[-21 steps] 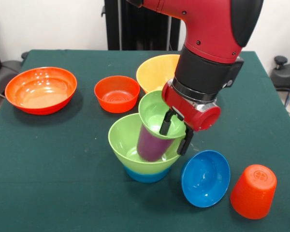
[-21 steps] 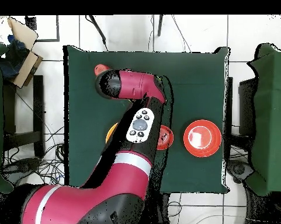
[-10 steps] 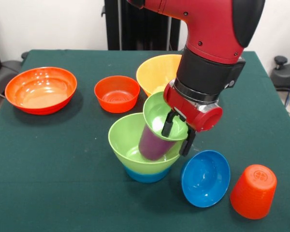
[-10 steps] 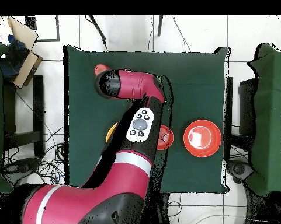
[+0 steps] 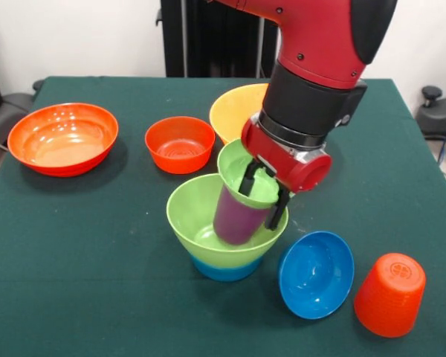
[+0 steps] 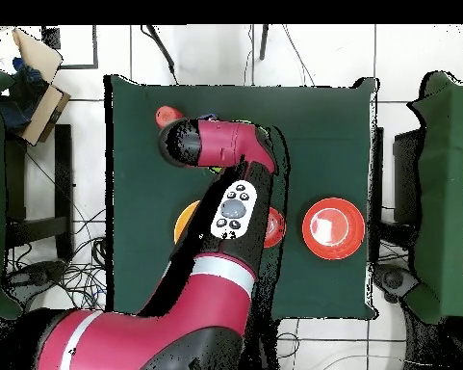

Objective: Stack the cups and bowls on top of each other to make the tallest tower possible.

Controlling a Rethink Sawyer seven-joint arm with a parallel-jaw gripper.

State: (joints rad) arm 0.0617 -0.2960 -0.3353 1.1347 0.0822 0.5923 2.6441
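Note:
The tower base is a large light green bowl [image 5: 189, 208] nested on a light blue bowl [image 5: 223, 269] at the table's middle. A purple cup [image 5: 234, 216] leans inside it, mouth up, with a small light green bowl [image 5: 241, 167] tilted on top. My gripper [image 5: 262, 195] straddles that small bowl's near rim, one finger inside and one outside, wide open. To the right, a dark blue bowl [image 5: 316, 274] lies tipped on its side, and an orange-red cup [image 5: 390, 294] stands upside down. In the overhead view the arm hides the gripper and the tower.
Behind the tower stand a yellow-orange bowl [image 5: 238, 108], a medium red-orange bowl [image 5: 180, 143] and a large red-orange bowl [image 5: 62, 137] at the far left. From overhead, the large red-orange bowl [image 6: 332, 228] and the orange-red cup [image 6: 165, 116] show beside the arm.
My gripper swung slightly right, then back left and a little upward. The small light green bowl and the leaning purple cup shifted with it.

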